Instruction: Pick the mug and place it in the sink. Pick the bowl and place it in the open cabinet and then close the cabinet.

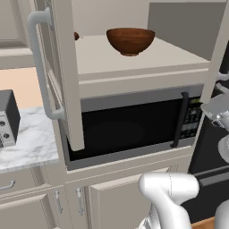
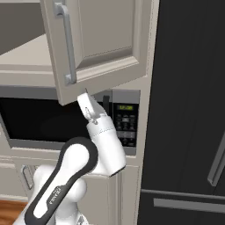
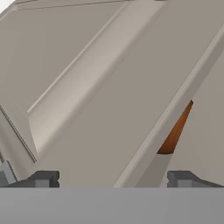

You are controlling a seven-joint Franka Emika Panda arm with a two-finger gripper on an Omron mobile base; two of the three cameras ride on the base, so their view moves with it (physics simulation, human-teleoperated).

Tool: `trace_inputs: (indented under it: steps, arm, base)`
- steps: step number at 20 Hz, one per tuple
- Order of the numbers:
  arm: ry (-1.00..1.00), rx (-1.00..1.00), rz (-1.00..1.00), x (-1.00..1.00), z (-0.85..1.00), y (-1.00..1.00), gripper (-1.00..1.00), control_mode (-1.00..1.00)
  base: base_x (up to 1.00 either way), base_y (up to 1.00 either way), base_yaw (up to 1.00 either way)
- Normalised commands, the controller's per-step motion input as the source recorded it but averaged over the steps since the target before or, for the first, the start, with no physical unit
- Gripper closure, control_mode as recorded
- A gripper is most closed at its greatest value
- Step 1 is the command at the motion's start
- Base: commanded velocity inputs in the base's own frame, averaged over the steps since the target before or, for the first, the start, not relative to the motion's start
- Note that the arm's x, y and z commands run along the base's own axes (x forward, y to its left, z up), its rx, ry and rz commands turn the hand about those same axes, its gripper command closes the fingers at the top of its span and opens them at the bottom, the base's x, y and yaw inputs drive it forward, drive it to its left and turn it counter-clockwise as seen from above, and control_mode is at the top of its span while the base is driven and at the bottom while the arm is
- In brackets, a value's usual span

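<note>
The dark reddish-brown wooden bowl stands upright on the shelf of the open cabinet, above the microwave. A sliver of the bowl shows past a door edge in the hand view. The cabinet's left door swings wide open, and its right door stands partly open. My gripper points up just below the lower edge of that right door, close to its panel. My gripper is open, with nothing between its fingertips. The mug and the sink are out of view.
A black microwave sits under the cabinet, and a tall black fridge stands to its right. A grey appliance rests on the marble counter at left. A small brown-orange round object sits at the shelf's back left.
</note>
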Motion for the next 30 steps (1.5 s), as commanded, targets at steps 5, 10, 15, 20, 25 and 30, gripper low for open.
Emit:
trace_inputs:
  steps: [5, 10, 15, 20, 25, 30]
  arm:
    - [0.00, -0.05, -0.02, 0.68, 0.00, 0.70, -1.00, -1.00]
    - [0.08, -0.04, -0.19, 0.97, 0.00, 0.45, -1.00, -1.00]
    - [0.21, 0.00, -0.29, 0.95, 0.02, 0.18, -1.00, -1.00]
    - [0.35, 0.00, -0.29, 0.73, 0.45, 0.09, -1.00, -1.00]
    - [0.57, 0.00, -0.29, 0.60, 0.99, 0.00, -1.00, -1.00]
    - [0.71, 0.00, -0.24, 0.58, 0.88, 0.00, -1.00, -1.00]
  base:
    - [0.00, 0.00, 0.00]
    - [0.00, 0.00, 0.00]
    - [0.00, 0.00, 0.00]
    - [0.00, 0.00, 0.00]
    - [0.00, 0.00, 0.00]
    - [0.00, 0.00, 0.00]
